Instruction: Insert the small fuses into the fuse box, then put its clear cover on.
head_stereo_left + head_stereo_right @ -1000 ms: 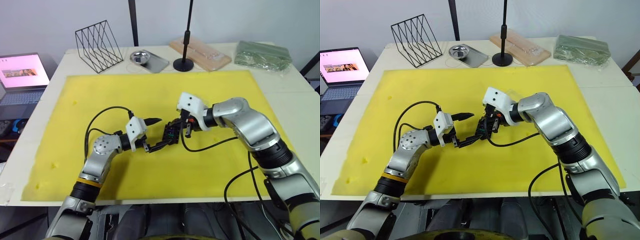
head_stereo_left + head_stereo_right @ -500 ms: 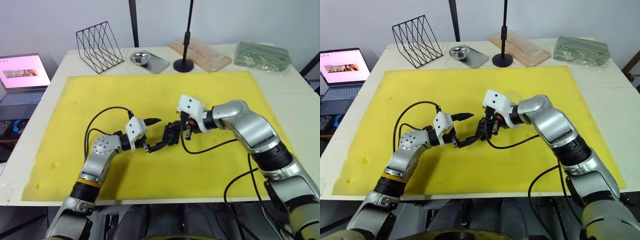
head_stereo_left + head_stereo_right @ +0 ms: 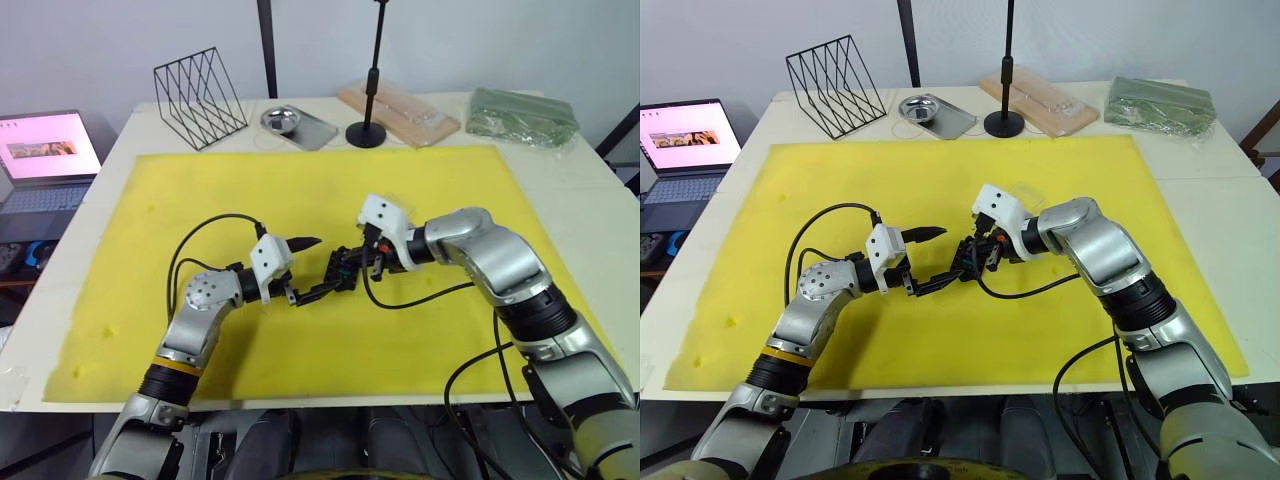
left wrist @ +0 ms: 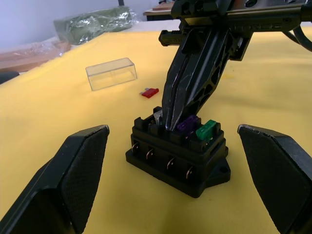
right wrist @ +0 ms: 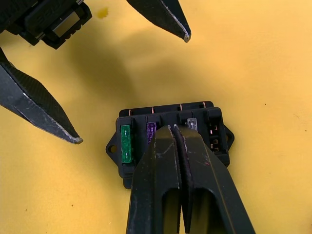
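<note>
Yellow foam (image 3: pixel 250 180) covered most of your table (image 3: pixel 600 200), with a laptop (image 3: pixel 40 150) off to the left and a wire rack (image 3: pixel 200 80), a metal tray (image 3: pixel 292 122), a stand (image 3: pixel 366 130) and a green bundle (image 3: pixel 523 110) along the far edge. Your left gripper (image 4: pixel 173 183) hovered above the foam with its fingers spread wide, holding nothing, the box (image 4: pixel 178 151) just beyond their tips, untouched. Your right gripper (image 5: pixel 179 134) came down on the box from above, fingers pressed together, tips on the top between the purple fuse (image 5: pixel 151 130) and a grey fuse (image 5: pixel 192 123); I couldn't tell whether anything was pinched there. A green fuse (image 4: pixel 206 130) sat in an end slot. Beyond the box, the cover (image 4: pixel 111 73) lay on the foam, the red fuse (image 4: pixel 149 92) just beside it.
</note>
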Available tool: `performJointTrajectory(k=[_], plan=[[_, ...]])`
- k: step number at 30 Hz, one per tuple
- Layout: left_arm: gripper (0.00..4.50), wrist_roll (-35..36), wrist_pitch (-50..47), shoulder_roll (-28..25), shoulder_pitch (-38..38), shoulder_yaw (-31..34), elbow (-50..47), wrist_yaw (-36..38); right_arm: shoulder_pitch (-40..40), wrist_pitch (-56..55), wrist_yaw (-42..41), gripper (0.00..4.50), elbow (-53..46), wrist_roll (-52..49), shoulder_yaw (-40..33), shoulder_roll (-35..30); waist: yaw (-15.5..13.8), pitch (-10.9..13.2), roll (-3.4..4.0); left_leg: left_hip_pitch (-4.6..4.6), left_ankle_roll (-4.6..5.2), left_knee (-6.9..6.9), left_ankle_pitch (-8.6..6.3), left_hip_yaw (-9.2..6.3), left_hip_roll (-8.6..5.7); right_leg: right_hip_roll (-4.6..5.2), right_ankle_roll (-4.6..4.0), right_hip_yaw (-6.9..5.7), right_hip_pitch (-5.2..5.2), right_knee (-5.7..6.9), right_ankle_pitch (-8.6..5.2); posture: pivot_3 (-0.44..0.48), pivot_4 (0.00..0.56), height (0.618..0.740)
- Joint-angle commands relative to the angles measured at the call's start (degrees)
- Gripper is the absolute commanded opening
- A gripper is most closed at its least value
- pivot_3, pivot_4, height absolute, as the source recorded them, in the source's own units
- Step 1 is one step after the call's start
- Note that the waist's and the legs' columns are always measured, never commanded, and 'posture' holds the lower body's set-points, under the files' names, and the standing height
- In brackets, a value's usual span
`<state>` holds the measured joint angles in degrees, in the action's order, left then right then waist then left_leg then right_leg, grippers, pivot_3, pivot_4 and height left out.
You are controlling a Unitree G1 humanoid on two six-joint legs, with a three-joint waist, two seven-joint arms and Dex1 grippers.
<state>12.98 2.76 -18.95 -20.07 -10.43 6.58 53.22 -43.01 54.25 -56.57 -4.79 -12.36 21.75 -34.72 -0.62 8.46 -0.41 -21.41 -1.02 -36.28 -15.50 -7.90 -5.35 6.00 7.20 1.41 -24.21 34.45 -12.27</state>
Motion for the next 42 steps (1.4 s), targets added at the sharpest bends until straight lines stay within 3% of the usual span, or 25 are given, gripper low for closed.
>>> performJointTrajectory(k=[1, 17, 42], plan=[[4.5, -0.03, 0.37, -0.2, -0.41, 0.32, -1.6, -0.23, 1.3, -1.79, -0.89, 0.04, 1.12, -0.13, 0.92, 0.26, 0.01, 0.0, 0.0, 0.0, 0.0, 0.0, 0.0, 0.0, 0.0, 0.0, 0.0, 0.0, 0.0, 0.0, 0.0, 0.0, 0.15, 0.74], [4.5, -0.16, 1.35, -0.08, -1.75, 0.35, 0.3, 0.42, -0.74, -4.48, -2.37, 0.04, -4.06, -3.14, -4.4, -1.32, -0.02, 0.02, 0.02, -0.1, 0.0, 0.01, 0.0, 0.0, 0.0, 0.0, 0.0, 0.0, -0.12, -0.01, 0.0, 0.0, 0.15, 0.74], [4.5, -0.08, 1.6, -0.14, -1.64, 0.26, 0.29, 0.94, 0.2, -4.01, -1.73, 0.04, -5.87, -5.38, -5.23, -3.91, -0.02, 0.03, 0.02, -0.11, 0.0, 0.02, 0.0, 0.0, 0.0, 0.0, 0.0, 0.0, -0.13, -0.01, 0.0, 0.0, 0.15, 0.74]])
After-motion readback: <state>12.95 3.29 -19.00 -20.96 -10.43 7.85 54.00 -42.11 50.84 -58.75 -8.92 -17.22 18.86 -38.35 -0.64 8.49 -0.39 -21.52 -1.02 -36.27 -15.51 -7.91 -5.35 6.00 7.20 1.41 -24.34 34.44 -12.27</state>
